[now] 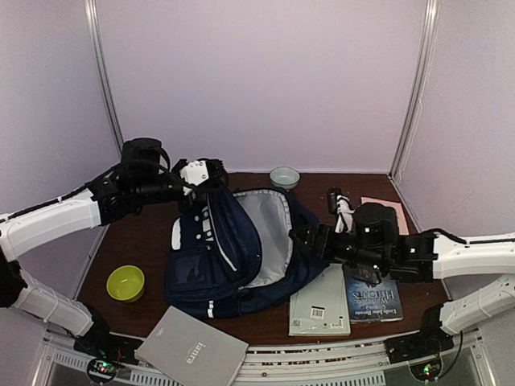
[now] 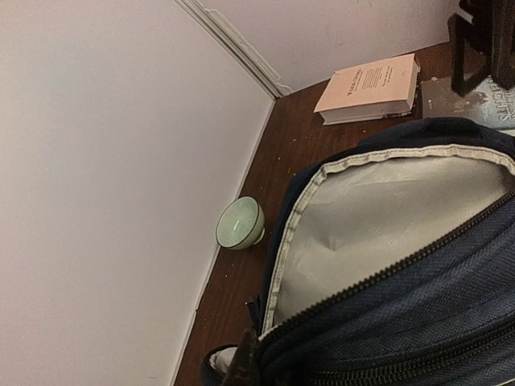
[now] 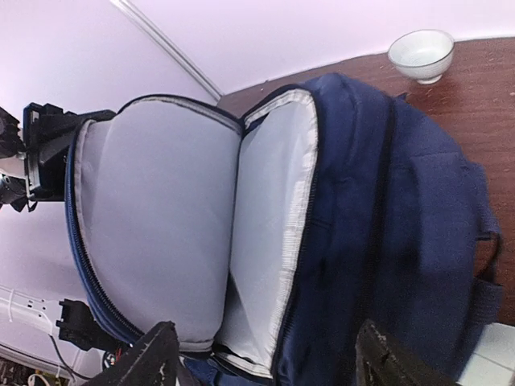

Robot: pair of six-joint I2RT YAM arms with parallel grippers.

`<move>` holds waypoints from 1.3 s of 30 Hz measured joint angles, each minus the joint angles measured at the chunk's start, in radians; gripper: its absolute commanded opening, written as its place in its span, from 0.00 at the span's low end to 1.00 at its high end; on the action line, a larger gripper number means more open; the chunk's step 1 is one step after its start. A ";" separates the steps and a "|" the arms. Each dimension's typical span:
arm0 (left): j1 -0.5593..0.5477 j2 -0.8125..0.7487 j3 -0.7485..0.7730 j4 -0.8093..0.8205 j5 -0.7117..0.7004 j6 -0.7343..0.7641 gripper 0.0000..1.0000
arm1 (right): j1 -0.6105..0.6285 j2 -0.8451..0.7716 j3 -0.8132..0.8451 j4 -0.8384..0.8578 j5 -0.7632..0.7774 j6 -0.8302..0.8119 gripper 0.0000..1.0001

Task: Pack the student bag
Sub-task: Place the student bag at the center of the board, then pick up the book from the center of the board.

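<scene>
The student bag (image 1: 229,257), navy with thin white stripes, lies unzipped mid-table, its grey lining (image 1: 273,229) showing. My left gripper (image 1: 203,183) is at the bag's far left top, shut on the edge of the front flap and holding it up. In the left wrist view one dark fingertip (image 2: 244,363) presses the zip edge of the bag (image 2: 418,305). My right gripper (image 1: 300,236) stands open at the bag's right rim. Its two fingers (image 3: 149,362) straddle the rim of the bag (image 3: 378,225) without gripping, and nothing is held.
A lime green bowl (image 1: 125,282) sits front left and a pale bowl (image 1: 284,177) at the back wall. A grey notebook (image 1: 191,350) overhangs the front edge. A grey-white book (image 1: 320,301) and a dark book (image 1: 372,299) lie under the right arm, with a pink book (image 2: 370,87) behind.
</scene>
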 measured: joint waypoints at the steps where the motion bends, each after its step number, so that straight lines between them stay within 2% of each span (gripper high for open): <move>1: 0.000 0.010 0.001 0.002 0.000 0.000 0.00 | -0.010 -0.042 -0.008 -0.032 0.004 -0.004 0.78; 2: 0.000 0.021 0.002 0.005 -0.001 -0.002 0.03 | -0.027 -0.095 -0.019 -0.081 0.010 -0.008 0.78; 3: 0.000 0.033 0.003 0.008 -0.003 -0.005 0.11 | -0.039 -0.134 -0.032 -0.121 0.016 -0.011 0.79; 5: 0.000 0.053 0.010 0.011 -0.007 -0.015 0.36 | -0.063 -0.207 -0.072 -0.225 0.033 -0.011 0.79; 7: 0.000 0.068 0.023 0.010 -0.007 -0.043 0.54 | -0.075 -0.247 -0.114 -0.321 0.042 -0.011 0.80; 9: 0.000 0.069 0.038 0.006 -0.001 -0.081 0.65 | -0.086 -0.267 -0.155 -0.421 0.043 -0.008 0.82; 10: 0.000 0.067 0.050 -0.003 0.010 -0.117 0.66 | -0.092 -0.273 -0.172 -0.462 0.040 -0.008 0.82; 12: -0.001 0.064 0.061 -0.010 0.021 -0.145 0.67 | -0.121 -0.281 -0.200 -0.529 0.033 0.000 0.82; 14: -0.008 0.058 0.079 -0.047 0.027 -0.187 0.62 | -0.151 -0.281 -0.211 -0.562 0.026 0.014 0.80; 17: -0.049 0.048 0.121 -0.143 0.004 -0.256 0.57 | -0.180 -0.263 -0.213 -0.574 0.004 0.023 0.67; 19: -0.113 0.039 0.135 -0.205 -0.019 -0.303 0.55 | -0.183 -0.240 -0.216 -0.561 -0.029 0.026 0.59; 21: -0.200 0.032 0.131 -0.267 -0.055 -0.341 0.53 | -0.182 -0.203 -0.222 -0.542 -0.071 0.027 0.56; 24: -0.377 0.043 0.102 -0.344 -0.111 -0.411 0.49 | -0.164 -0.157 -0.223 -0.536 -0.101 0.031 0.55; 27: -0.502 0.105 0.092 -0.396 -0.137 -0.504 0.47 | -0.126 -0.130 -0.223 -0.534 -0.115 0.041 0.55; 30: -0.567 0.208 0.098 -0.424 -0.153 -0.594 0.47 | -0.087 -0.121 -0.229 -0.528 -0.117 0.056 0.56; 34: -0.640 0.368 0.161 -0.480 -0.169 -0.688 0.36 | -0.034 -0.101 -0.249 -0.519 -0.114 0.087 0.57; 39: -0.676 0.509 0.276 -0.528 -0.150 -0.777 0.36 | 0.021 -0.104 -0.253 -0.517 -0.082 0.125 0.58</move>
